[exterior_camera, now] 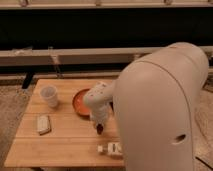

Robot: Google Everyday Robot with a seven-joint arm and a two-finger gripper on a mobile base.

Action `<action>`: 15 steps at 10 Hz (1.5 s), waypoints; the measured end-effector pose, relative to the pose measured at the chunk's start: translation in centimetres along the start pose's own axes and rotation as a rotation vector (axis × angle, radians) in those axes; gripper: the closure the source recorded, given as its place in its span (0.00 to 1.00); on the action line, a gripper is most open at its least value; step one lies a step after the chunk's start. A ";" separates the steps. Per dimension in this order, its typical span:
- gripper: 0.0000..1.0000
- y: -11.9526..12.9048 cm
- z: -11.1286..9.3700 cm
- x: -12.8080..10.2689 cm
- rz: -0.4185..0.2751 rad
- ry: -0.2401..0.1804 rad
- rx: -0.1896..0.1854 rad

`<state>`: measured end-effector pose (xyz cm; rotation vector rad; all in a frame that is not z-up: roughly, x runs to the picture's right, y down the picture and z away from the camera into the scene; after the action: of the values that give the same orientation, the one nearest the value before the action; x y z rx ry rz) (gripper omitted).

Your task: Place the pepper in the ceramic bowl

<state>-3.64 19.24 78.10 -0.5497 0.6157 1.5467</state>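
Observation:
The ceramic bowl (80, 103) is a shallow orange-red dish on the wooden table (65, 142), partly hidden behind my wrist. My gripper (100, 127) points down just in front of and to the right of the bowl, above the table. It is shut on the pepper (100, 130), a small dark reddish piece that shows at its tip. The pepper is outside the bowl, near its front right rim.
A small white cup (49, 96) stands at the left of the table. A pale rectangular block (44, 124) lies in front of it. A white labelled bottle (112, 148) lies near the table's front edge. My arm's big white shell (160, 110) hides the table's right side.

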 end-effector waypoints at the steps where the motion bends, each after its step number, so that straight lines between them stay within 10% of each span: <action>1: 1.00 0.4 -0.7 -0.1 -0.005 0.003 0.004; 9: 1.00 2.5 -7.7 -5.0 -0.047 -0.009 0.022; 15: 1.00 5.5 -7.0 -7.7 -0.075 -0.010 0.022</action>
<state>-8.71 8.67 78.39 -0.5422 0.5969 1.4699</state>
